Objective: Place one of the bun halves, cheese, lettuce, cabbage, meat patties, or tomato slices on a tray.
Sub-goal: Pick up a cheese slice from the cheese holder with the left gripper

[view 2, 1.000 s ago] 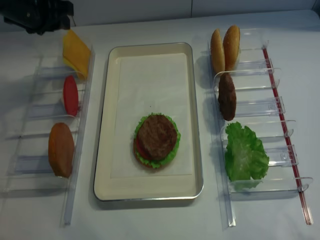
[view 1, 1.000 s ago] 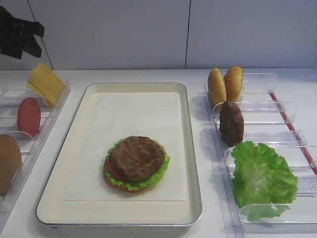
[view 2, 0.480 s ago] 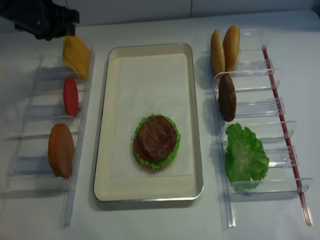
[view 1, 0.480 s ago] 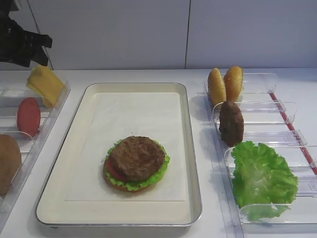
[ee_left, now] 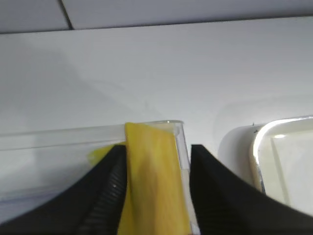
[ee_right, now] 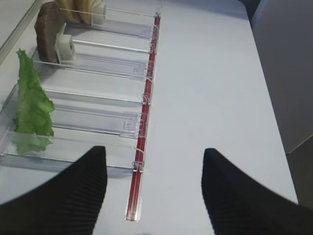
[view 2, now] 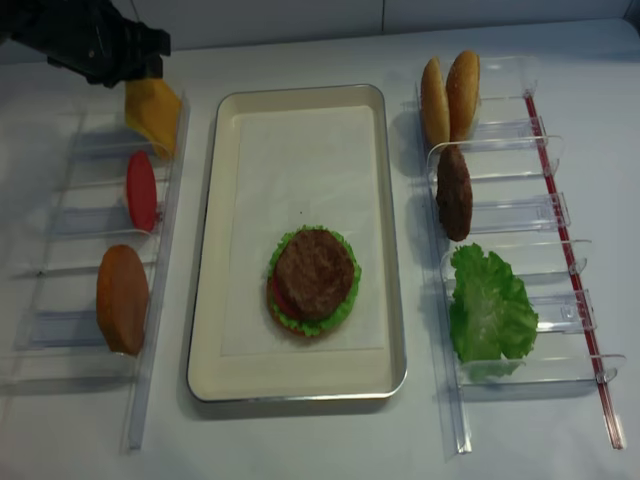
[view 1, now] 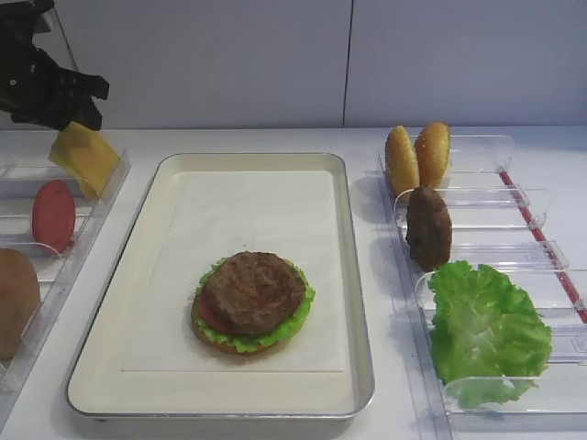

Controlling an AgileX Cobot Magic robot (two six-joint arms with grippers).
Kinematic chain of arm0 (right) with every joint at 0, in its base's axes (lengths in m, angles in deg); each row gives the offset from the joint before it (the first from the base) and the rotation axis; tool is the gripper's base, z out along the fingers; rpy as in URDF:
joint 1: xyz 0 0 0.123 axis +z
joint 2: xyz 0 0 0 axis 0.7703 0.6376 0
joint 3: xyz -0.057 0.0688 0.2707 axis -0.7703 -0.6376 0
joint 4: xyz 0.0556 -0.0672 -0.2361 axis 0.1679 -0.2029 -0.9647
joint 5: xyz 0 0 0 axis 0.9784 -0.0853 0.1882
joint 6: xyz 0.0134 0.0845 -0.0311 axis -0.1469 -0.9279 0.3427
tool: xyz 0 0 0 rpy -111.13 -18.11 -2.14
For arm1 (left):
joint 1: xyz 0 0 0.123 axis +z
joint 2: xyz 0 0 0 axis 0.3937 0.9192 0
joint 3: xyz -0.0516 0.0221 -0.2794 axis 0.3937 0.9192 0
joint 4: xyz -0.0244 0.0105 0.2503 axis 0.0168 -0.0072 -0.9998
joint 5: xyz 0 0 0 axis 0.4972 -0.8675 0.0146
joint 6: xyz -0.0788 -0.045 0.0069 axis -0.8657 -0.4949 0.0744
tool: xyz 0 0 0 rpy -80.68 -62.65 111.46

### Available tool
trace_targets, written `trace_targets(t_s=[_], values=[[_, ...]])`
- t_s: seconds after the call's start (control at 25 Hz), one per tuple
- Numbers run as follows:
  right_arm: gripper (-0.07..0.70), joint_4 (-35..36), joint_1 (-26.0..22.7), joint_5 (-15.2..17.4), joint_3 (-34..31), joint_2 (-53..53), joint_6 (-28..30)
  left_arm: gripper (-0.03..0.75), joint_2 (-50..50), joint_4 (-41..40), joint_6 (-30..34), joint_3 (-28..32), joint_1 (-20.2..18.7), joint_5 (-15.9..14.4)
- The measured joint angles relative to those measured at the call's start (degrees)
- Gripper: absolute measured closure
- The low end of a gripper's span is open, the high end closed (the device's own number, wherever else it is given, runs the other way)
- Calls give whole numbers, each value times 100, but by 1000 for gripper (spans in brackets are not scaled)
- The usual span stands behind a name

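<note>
- Nearest the front, the lettuce [view 1: 486,330] fills the closest clear bin on the right, and one bun half [view 2: 122,298] sits in the left rack [view 2: 60,270].
- On the tray [view 1: 138,302], a meat patty [view 1: 254,291] tops green leaf, red slice and bun base.
- Further back stand a second patty [view 1: 428,226], two bun halves [view 1: 417,156] and a tomato slice [view 1: 53,214].
- Only the right wrist view shows the right end effector [ee_right: 151,191]: jaws wide apart, holding nothing, above the white desk [ee_right: 205,88].
- The left wrist view shows the left end effector [ee_left: 154,188] straddling the cheese [ee_left: 151,181], fingers [ee_left: 105,196] on either side; whether they touch it is unclear.
- Farthest back, that arm reaches down from the left.
</note>
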Motion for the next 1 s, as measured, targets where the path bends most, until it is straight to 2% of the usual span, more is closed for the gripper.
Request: trace_targets(t_s=[0.2, 0.36, 0.56, 0.76, 0.88, 1.0], values=[[184, 0, 0, 0, 0, 0, 10, 547, 0, 0, 0, 0, 0, 23], [184, 0, 0, 0, 0, 0, 10, 705, 0, 0, 0, -4, 0, 68], [184, 0, 0, 0, 0, 0, 10, 713, -49, 0, 0, -4, 0, 82], [184, 0, 0, 0, 0, 0, 10, 713, -570, 0, 0, -4, -9, 7], [184, 0, 0, 0, 0, 0, 10, 713, -1020, 0, 0, -4, -9, -185], [184, 0, 0, 0, 0, 0, 10, 713, -1469, 0, -17, -4, -9, -558]])
